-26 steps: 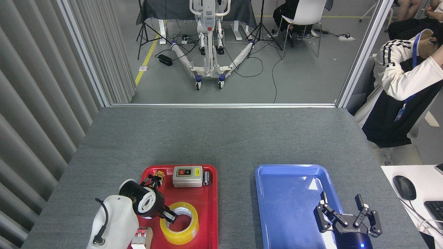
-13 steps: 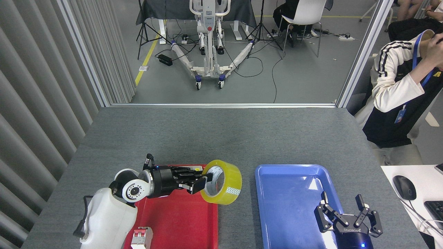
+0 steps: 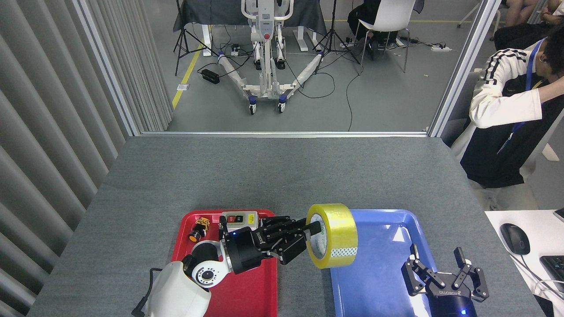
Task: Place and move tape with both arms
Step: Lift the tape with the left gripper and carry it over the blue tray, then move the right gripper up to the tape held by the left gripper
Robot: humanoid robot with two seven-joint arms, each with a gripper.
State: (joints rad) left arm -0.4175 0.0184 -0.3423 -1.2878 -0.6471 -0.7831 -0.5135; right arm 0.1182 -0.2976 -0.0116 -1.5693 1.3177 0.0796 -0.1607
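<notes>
On a grey table (image 3: 282,176), the left gripper (image 3: 310,233) pinches the tape (image 3: 332,235) through its core, at nine o'clock of the spread-open right gripper (image 3: 445,275); a slipping roll could miss the blue tray (image 3: 379,229).

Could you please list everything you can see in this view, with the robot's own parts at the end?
Tape: one, translucent yellow roll, held in the air on edge over the gap between the two trays.
Red tray: one, on the table's near left.
Blue tray: one, on the table's near right.
Switch box: one, grey, at the red tray's far edge.
Small part: one, yellow and orange, red tray's far left corner.
Table: one, grey.
Mouse: one, black, on the white desk at right.
Person: one, white and black clothes, seated far right.
Wheeled stand: one, white, on the floor beyond.
Left pincer: one, black, shut on the tape.
Right pincer: one, black, open over the blue tray.
</notes>
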